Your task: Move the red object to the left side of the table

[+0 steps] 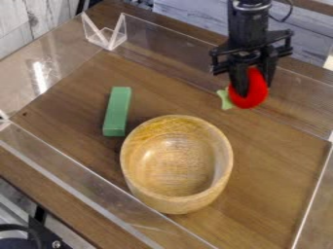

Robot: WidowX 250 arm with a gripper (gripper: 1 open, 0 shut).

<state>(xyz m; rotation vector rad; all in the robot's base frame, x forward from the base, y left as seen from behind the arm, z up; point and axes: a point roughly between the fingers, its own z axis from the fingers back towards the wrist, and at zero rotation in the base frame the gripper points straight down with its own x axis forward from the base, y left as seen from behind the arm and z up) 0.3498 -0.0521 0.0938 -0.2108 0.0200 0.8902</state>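
Observation:
The red object (pixel 250 88) is a small red toy fruit with a green tuft at its lower left. It hangs above the right part of the table (pixel 78 97), just past the wooden bowl's far right rim. My gripper (pixel 250 80) points down from the black arm and is shut on the fruit, with dark fingers (pixel 227 70) on either side of it.
A large wooden bowl (pixel 177 161) sits in the near middle. A green rectangular block (pixel 117 110) lies to its left. A clear acrylic stand (pixel 104 31) is at the far left corner. Low clear walls (pixel 58 165) border the tabletop.

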